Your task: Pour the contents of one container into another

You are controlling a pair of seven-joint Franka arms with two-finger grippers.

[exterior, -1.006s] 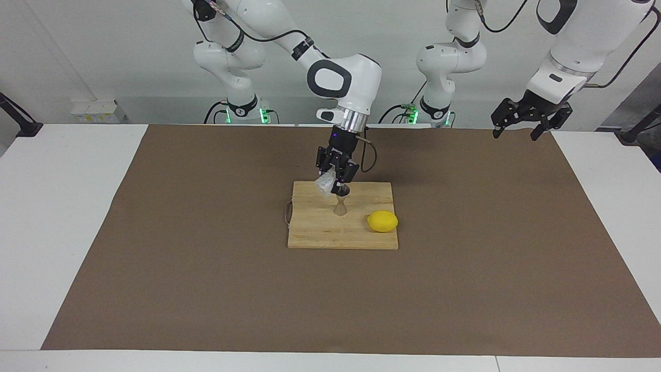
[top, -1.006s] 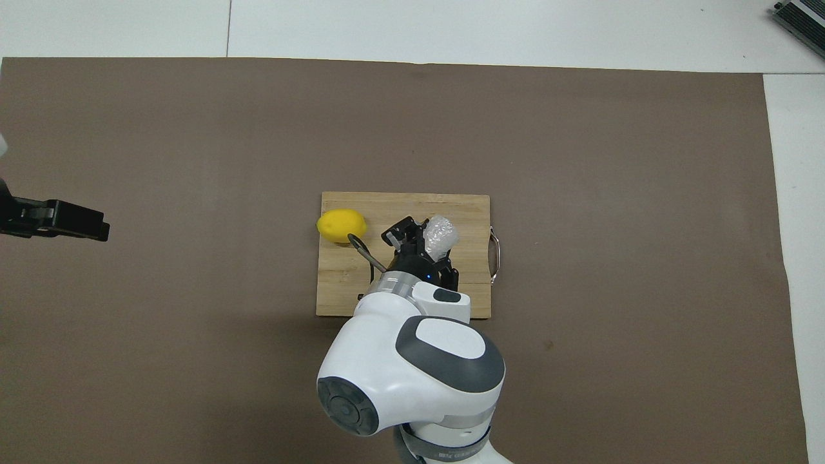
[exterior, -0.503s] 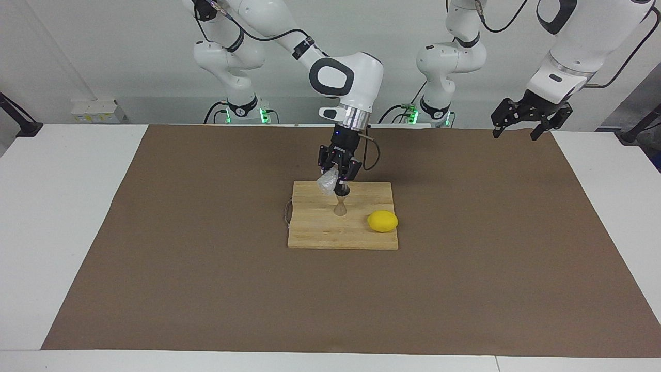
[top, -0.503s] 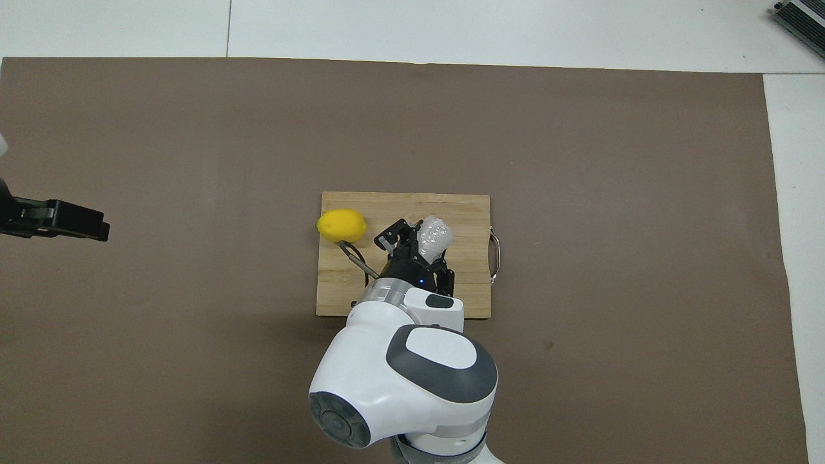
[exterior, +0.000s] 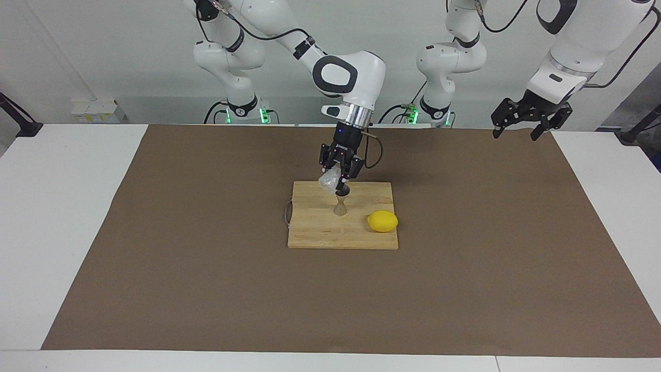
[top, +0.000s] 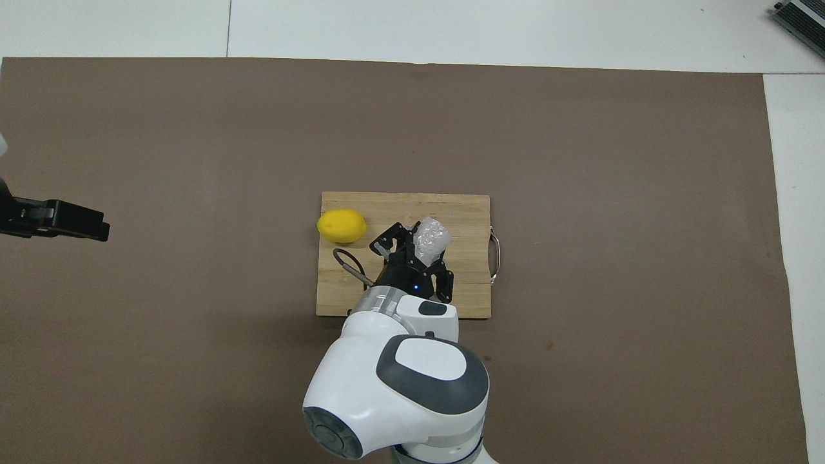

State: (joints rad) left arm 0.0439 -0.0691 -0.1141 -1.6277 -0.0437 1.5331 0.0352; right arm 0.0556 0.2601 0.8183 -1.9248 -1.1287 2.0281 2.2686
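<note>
My right gripper is shut on the clear textured glass cup and holds it tilted just above the steel hourglass jigger. The jigger stands upright on the wooden cutting board. In the overhead view the cup shows in the right gripper, and the gripper and wrist hide the jigger. My left gripper waits open and empty in the air over the brown mat's edge at the left arm's end, and it also shows in the overhead view.
A yellow lemon lies on the board beside the jigger, toward the left arm's end, and shows in the overhead view. A metal handle sticks out of the board toward the right arm's end. A brown mat covers the table.
My right gripper has lifted the tilted cup slightly and shifted it a little toward the left arm's end, still over the jigger. The left arm has not moved.
</note>
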